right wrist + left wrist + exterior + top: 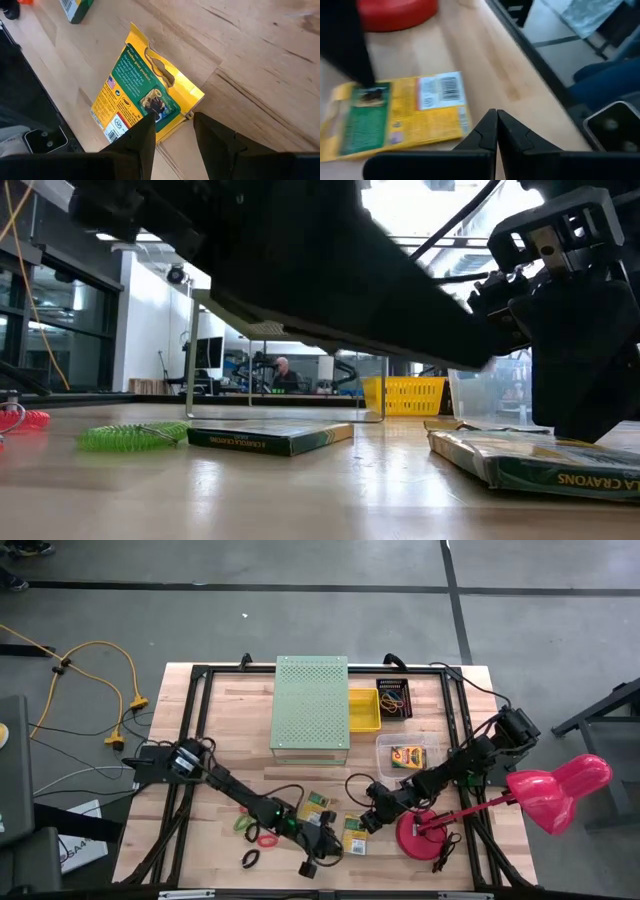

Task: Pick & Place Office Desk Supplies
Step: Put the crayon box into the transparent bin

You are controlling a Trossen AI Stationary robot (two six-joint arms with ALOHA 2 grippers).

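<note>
One crayon box (355, 834) lies between both pincers; another (317, 801) lies behind it.

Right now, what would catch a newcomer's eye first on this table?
The pink desk lamp at the table's right edge, then the pale-green perforated box at the back. Near the front, the open right hand hovers over a yellow-and-green crayon box, the shut left hand beside it.

Lab: glass partitions (60, 330), monitors (210, 355), concrete floor (300, 620).
</note>
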